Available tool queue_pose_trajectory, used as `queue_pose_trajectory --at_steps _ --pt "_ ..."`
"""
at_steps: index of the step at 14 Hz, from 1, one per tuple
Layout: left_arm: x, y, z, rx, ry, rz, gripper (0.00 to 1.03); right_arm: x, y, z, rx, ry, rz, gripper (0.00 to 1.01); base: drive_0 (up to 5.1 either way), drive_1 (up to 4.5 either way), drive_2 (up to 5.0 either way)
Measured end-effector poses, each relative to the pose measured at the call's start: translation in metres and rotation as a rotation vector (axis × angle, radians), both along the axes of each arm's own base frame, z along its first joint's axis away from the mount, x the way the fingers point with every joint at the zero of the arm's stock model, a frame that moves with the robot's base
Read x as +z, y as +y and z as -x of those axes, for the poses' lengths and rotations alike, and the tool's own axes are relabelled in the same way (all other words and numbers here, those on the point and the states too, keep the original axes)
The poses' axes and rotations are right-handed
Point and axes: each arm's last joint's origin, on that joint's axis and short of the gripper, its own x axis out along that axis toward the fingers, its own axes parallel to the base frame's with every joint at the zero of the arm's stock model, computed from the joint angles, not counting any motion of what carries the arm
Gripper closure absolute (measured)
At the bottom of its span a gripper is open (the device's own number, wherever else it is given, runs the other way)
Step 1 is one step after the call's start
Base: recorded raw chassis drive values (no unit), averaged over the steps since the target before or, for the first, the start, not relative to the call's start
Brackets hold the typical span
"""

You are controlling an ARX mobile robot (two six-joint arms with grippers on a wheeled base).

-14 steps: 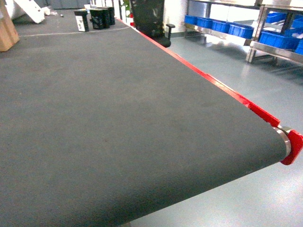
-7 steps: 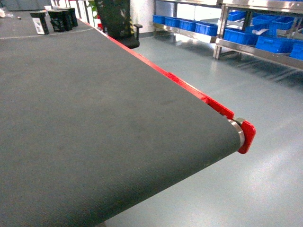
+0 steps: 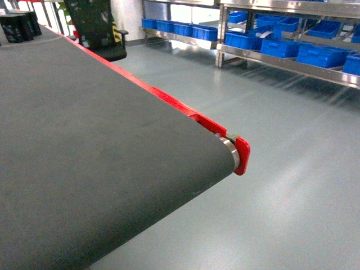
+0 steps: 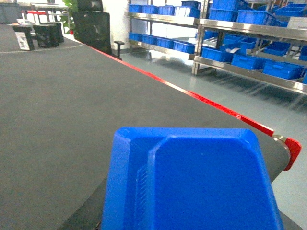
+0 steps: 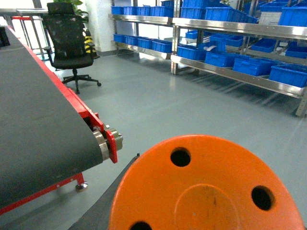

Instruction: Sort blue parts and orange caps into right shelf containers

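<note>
Swung right since a moment ago, shelf crates [image 3: 318,53] now nearer centre. Blue part [image 4: 192,182] and orange cap [image 5: 206,187] carried for sorting; both grippers stopped on them, width of openings out of view, cannot tell.
</note>
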Motion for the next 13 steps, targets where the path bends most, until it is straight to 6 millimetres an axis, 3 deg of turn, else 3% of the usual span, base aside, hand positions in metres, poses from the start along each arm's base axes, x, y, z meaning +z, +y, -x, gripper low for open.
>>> queue_pose_trajectory --at_steps 13 --pt "0.0000 0.0000 0.0000 0.000 0.000 0.000 0.61 0.0000 0.0000 0.0000 0.000 0.000 0.000 0.58 -1.6 -1.61 -1.6"
